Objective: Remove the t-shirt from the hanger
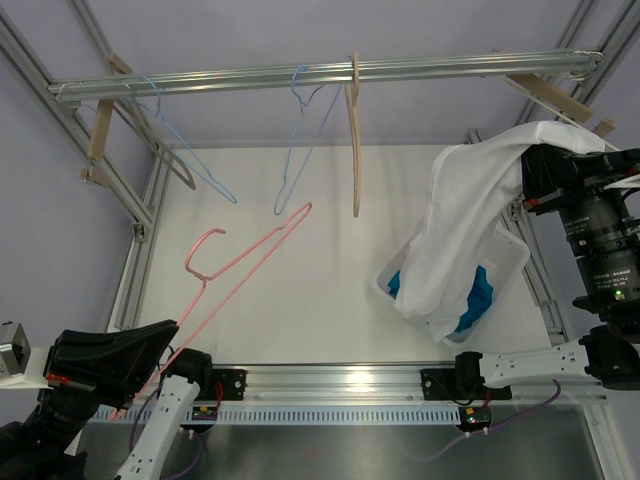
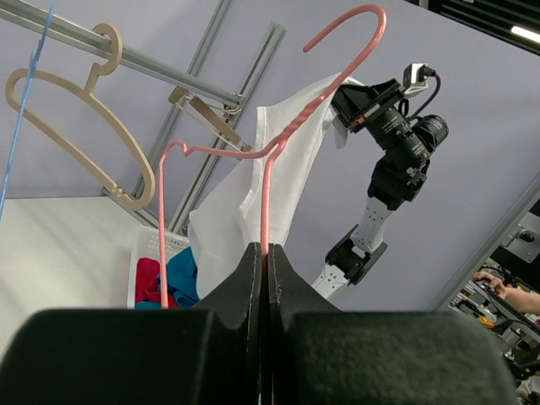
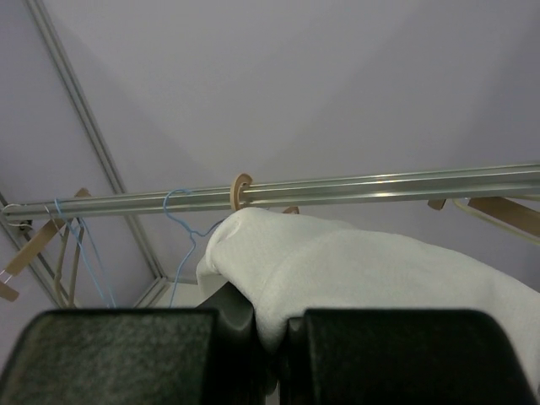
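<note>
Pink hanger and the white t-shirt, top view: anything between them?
Top view: only bare table between the pink hanger and the t-shirt. A wooden hanger hangs from the rail above that stretch.

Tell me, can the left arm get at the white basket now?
Probably not: the left pincer is shut on the pink hanger, and the white t-shirt hangs over the basket at the right side.

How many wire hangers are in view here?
3. The left blue hanger and centre blue hanger hang on the rail; the pink hanger is clamped in the left gripper. The t-shirt, held by the right gripper, could hide others.
</note>
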